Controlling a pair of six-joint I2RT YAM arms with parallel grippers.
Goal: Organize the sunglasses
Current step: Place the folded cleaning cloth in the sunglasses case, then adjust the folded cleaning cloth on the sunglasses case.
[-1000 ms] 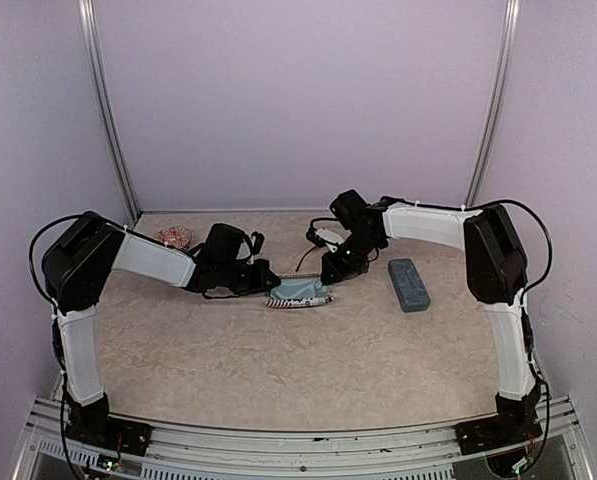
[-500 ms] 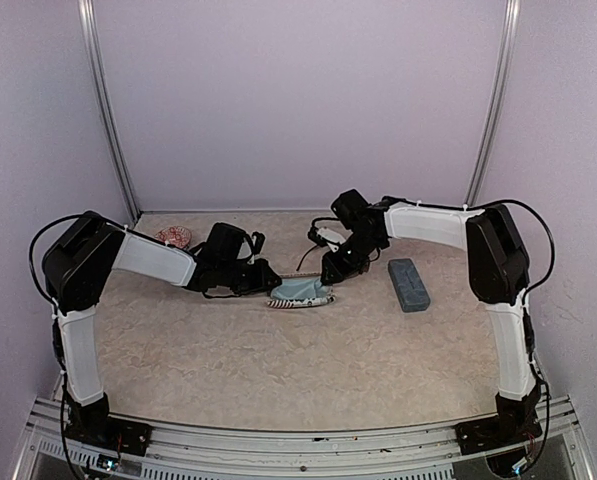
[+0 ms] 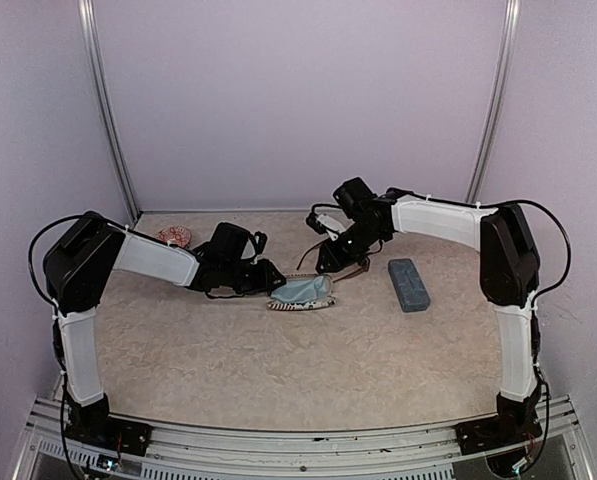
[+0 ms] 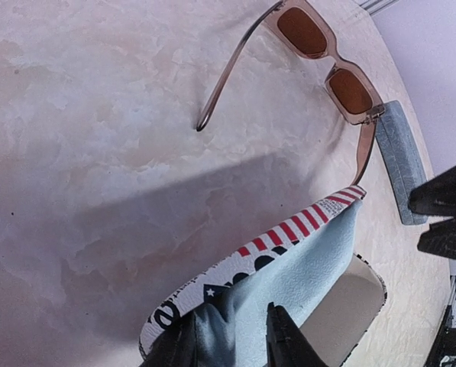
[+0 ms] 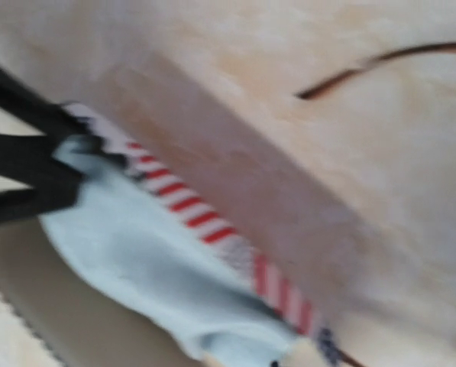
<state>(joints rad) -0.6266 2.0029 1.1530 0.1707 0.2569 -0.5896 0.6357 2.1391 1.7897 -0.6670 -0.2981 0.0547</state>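
On beige marbled tabletop [image 3: 278,350]: pouch [image 3: 300,292], sunglasses [image 4: 336,55], grey case [image 3: 408,284]; lilac walls [image 3: 298,100] around.

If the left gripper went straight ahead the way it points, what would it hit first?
Probably the light-blue cloth in the mouth of the striped soft pouch, lying between the fingers of the left gripper. The reddish-brown rectangular sunglasses lie farther along; depth is unclear.

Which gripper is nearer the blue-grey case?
Right. The right gripper is by the case-side end of the striped pouch, with a gap to the blue-grey case. The left gripper is at the pouch's opposite end, farther away.
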